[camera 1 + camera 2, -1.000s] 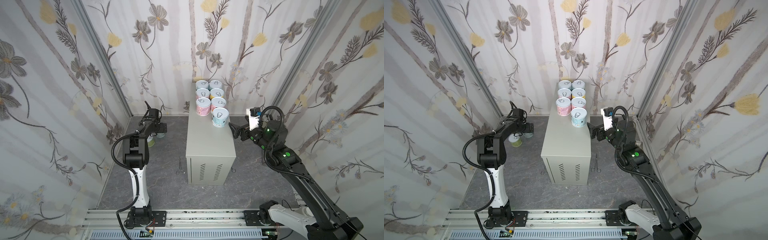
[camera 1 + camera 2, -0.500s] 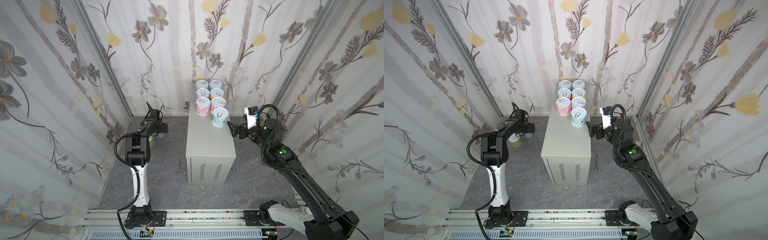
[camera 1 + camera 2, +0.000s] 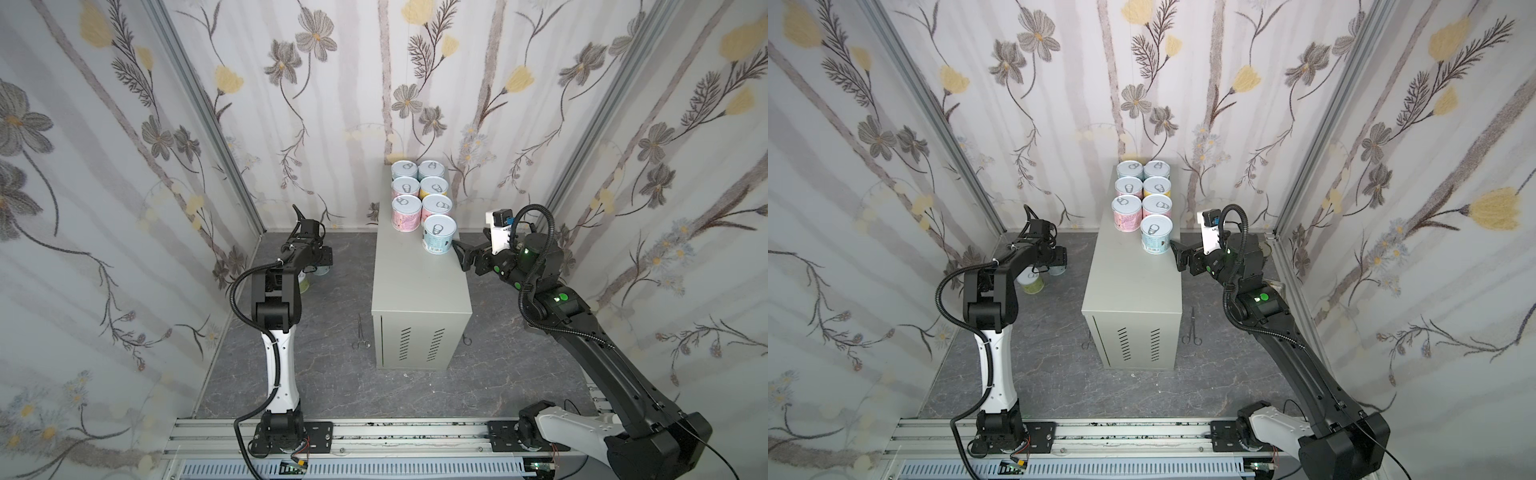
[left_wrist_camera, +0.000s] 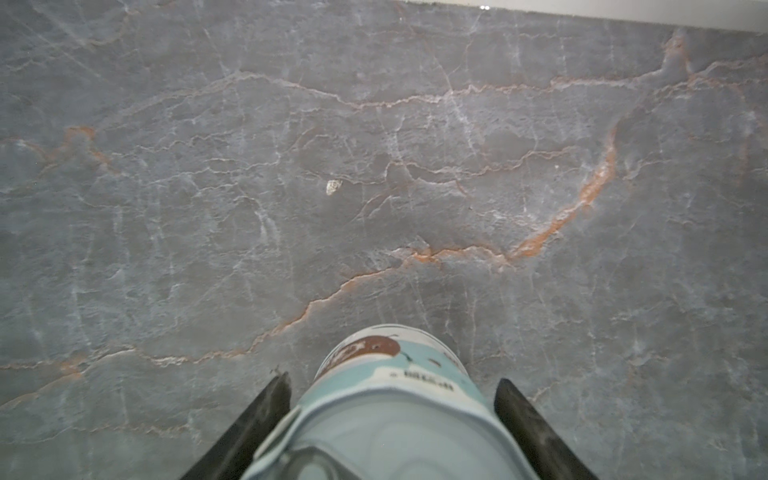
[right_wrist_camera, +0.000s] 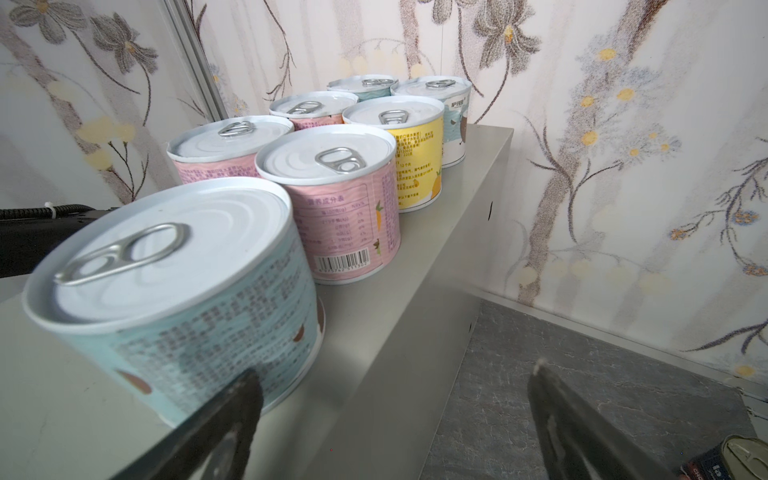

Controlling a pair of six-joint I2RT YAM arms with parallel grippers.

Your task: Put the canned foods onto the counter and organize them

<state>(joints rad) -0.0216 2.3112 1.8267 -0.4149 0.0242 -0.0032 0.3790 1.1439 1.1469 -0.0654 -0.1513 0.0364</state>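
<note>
My left end effector [image 4: 392, 379] straddles a short pale-blue pull-tab can [image 4: 395, 419] on the grey marbled floor [image 4: 374, 166]; I cannot tell if it's clamped. Squeezing off-centre could tip it. My right end effector [image 5: 394, 370], apart and empty, could knock the front pale-blue can [image 5: 178, 291] off the light-grey metal cabinet tabletop [image 3: 419, 286].

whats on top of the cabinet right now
Seven cans stand at the far end of the cabinet top: three pairs, then one blue can in front. The near half is bare. The rear cans' labels are mostly hidden behind the front ones.
</note>
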